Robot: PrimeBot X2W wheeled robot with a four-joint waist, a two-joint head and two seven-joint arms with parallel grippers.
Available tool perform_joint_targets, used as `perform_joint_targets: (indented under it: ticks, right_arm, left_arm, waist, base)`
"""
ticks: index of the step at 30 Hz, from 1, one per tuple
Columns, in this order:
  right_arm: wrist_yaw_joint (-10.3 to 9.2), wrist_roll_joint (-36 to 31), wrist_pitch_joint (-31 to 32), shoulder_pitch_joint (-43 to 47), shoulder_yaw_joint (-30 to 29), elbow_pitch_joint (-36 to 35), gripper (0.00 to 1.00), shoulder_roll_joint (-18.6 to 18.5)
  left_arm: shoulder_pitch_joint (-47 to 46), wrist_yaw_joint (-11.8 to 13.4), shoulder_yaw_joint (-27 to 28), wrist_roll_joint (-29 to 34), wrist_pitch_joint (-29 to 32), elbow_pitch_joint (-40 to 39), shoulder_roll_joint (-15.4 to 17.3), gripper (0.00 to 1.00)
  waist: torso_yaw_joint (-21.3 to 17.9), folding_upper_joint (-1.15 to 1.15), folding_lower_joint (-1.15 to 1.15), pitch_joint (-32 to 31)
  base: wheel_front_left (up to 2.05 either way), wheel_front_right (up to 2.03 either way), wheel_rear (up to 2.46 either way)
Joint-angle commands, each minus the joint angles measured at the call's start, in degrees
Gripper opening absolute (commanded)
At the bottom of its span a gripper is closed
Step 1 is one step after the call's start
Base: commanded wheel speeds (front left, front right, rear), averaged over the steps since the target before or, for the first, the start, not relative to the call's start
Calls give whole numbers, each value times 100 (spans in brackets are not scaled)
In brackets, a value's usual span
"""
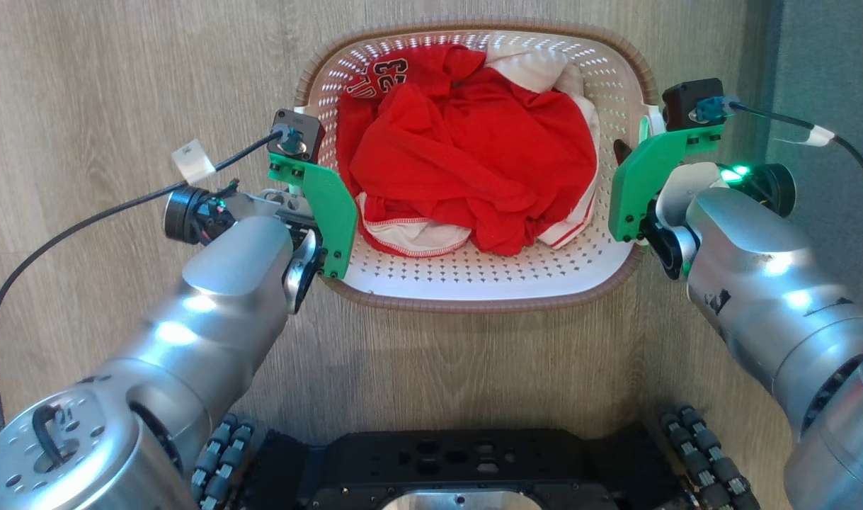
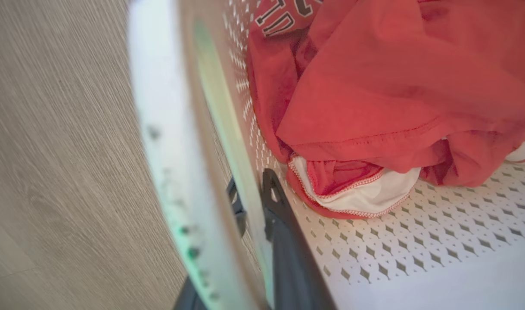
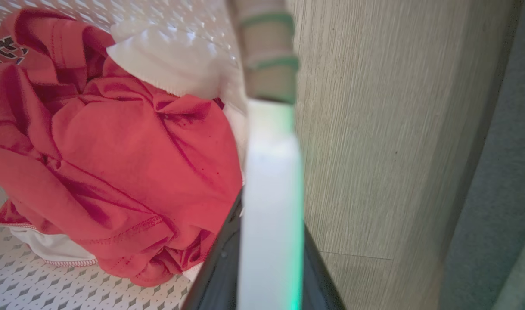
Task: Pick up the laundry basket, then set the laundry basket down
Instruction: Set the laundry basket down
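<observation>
At opposite sides | left gripper [image 2: 253,193], right gripper [image 3: 268,232] clamp laundry basket [image 1: 473,303]

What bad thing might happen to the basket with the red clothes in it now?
1. The left gripper and the right gripper each pinch just a thin side edge of the laundry basket. One pinch may slip, and that side would drop.
2. If one arm lifts faster than the other, the basket could tilt, and the piled red clothes might slide out.
</observation>
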Motion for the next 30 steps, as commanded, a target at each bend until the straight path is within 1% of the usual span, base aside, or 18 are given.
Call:
perform_joint_targets:
  ticks: [1, 2, 3, 4, 11, 18, 26, 30]
  right_arm:
    - [43, -108, 0, 250, 141, -60, 0, 75]
    - [43, -96, 23, 246, 134, -58, 5, 70]
    - [43, -105, 26, 238, 138, -55, 50, 63]
    - [43, -110, 29, 238, 137, -52, 100, 57]
    - [43, -102, 26, 285, 103, -42, 100, 75]
    - [43, -83, 40, 386, 34, -41, 100, 63]
    - [43, -99, 132, 559, -29, -40, 100, -35]
    - [43, -41, 98, 735, -129, -40, 100, -58]
  left_arm:
    - [-53, 57, -17, 27, -45, -88, 48, 0]
    - [-58, 128, -18, 21, -69, -79, 48, 32]
    - [-58, 205, -8, -7, -104, -68, 48, 100]
    - [-51, 276, 24, -71, -121, -57, 48, 100]
    - [-91, 421, 8, -86, -248, 22, 48, 100]
    - [-30, 397, -7, -58, -264, 75, 48, 100]
    - [165, 337, -14, -175, -327, -23, 48, 100]
    - [344, 316, -18, -204, -384, -62, 48, 100]
  waist:
    - [7, 0, 0, 3]
    - [11, 0, 0, 7]
    - [13, 0, 0, 8]
    - [14, 0, 0, 7]
    - [14, 0, 0, -12]
    - [1, 0, 0, -169]
    - [39, 0, 0, -625]
    - [93, 0, 0, -1067]
  base:
    - [0, 0, 0]
    - [0, 0, 0]
    - [0, 0, 0]
    - [0, 0, 0]
    - [0, 0, 0]
    - [0, 0, 0]
    - [0, 0, 0]
    - [0, 0, 0]
